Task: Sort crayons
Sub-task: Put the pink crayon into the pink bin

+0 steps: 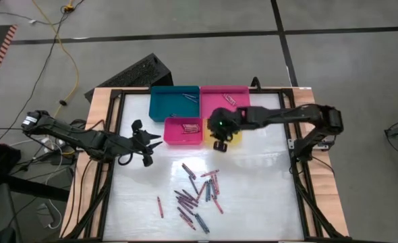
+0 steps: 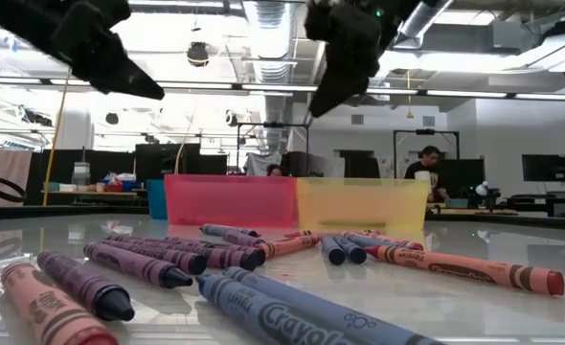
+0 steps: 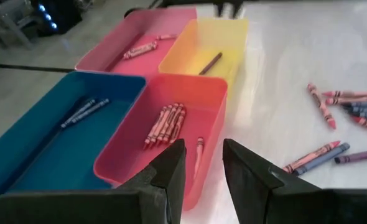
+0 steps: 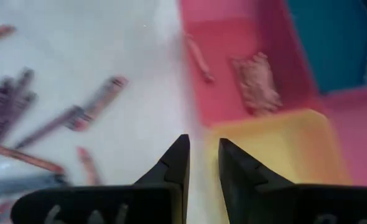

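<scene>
Several loose crayons [image 1: 199, 192] lie flat on the white table top near its front, and one lies apart [image 1: 160, 206]. Four trays stand at the back: blue [image 1: 165, 108], pink [image 1: 234, 91], red [image 1: 183, 138] and yellow [image 3: 190, 53]. The red tray holds a bunch of red crayons [image 3: 166, 123]. A single purple crayon [image 3: 211, 62] lies in the yellow tray. My right gripper [image 4: 202, 143] hangs above the yellow tray's near edge, open and empty. My left gripper [image 3: 204, 146] hangs left of the red tray, open and empty.
A black frame [image 1: 108, 162] and wooden borders run around the table. A black ribbed object [image 1: 135, 73] sits beyond the far left corner. Bare white table lies left [image 1: 135, 196] and right [image 1: 266, 189] of the crayon pile.
</scene>
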Available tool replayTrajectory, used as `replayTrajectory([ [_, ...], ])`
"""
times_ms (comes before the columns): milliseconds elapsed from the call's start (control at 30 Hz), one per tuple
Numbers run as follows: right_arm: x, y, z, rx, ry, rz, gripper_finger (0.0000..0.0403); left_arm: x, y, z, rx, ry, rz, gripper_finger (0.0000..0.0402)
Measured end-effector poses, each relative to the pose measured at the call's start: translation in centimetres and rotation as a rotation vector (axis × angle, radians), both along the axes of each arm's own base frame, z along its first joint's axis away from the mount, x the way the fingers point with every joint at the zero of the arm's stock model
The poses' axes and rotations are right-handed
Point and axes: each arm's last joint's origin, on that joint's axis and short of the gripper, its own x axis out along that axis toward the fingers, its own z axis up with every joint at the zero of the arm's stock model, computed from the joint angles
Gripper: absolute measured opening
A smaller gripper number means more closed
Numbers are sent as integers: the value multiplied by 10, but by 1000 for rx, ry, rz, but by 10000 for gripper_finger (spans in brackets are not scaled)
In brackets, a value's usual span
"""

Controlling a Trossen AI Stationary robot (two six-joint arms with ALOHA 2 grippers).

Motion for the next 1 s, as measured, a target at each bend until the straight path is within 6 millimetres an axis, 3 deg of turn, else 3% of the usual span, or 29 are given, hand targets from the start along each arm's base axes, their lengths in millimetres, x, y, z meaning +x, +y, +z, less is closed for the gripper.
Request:
replayTrajectory([
  [133,9,39,2,-3,-73,15,81,-12,3,-13,-30,-105,-11,98],
  [367,39,87,-22,-114,-167,29,82,-36,11,-42,-98,-309,-27,98],
  [467,49,97,-39,-122,-156,41,82,-43,14,-46,-122,-361,-29,98],
  [667,51,113,-71,-99,-18,98,82,-50,15,-52,-183,-415,-113,98],
  [1000,38,136,-79,-63,101,205,82,-52,16,-72,-236,-390,-101,98],
])
